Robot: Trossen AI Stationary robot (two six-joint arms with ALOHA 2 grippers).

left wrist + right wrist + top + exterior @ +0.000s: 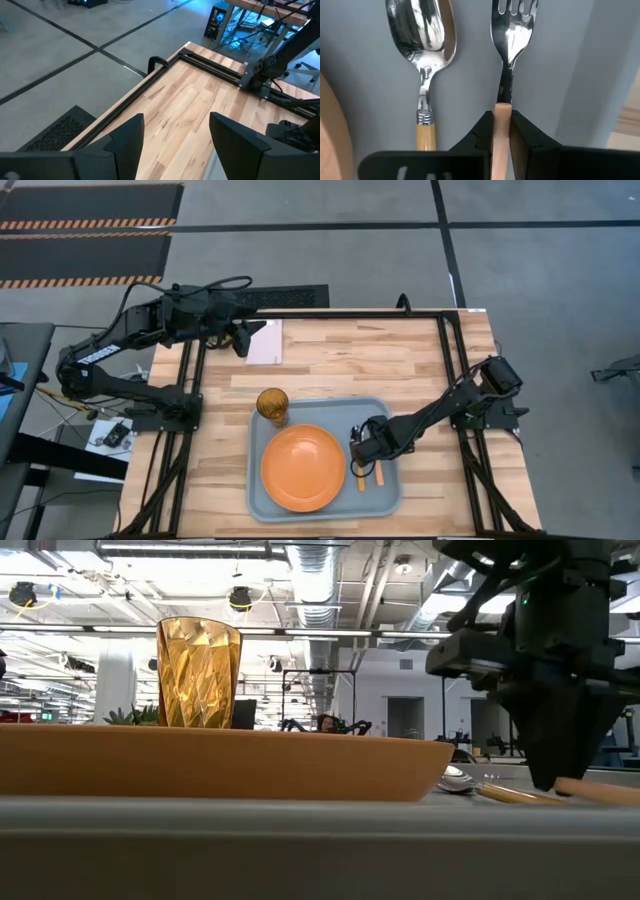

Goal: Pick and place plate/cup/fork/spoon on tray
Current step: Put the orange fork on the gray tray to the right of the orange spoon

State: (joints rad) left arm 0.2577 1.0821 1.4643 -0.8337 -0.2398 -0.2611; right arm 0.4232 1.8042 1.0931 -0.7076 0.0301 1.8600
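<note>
The orange plate (303, 468) lies on the grey-blue tray (325, 408). The amber ribbed cup (272, 405) stands upright in the tray's far left corner and also shows in the low view (199, 673). The spoon (425, 45) and the fork (510, 30) lie side by side on the tray floor right of the plate, the spoon nearer the plate. My right gripper (502, 131) is down on the tray, shut on the fork's handle. My left gripper (175, 145) is open and empty above the table's far left, by the napkin. My right gripper pinches the fork's orange handle (502, 112) between its two fingers, at the end next to the metal neck. The fingers come from above and stand across the handle. The fork lies flat on the tray, tines pointing away from the gripper.
A white-pink napkin (266, 342) lies at the table's far left, next to my left gripper. Black frame rails (445, 360) run along the table's sides. Bare wood lies between the napkin and the tray.
</note>
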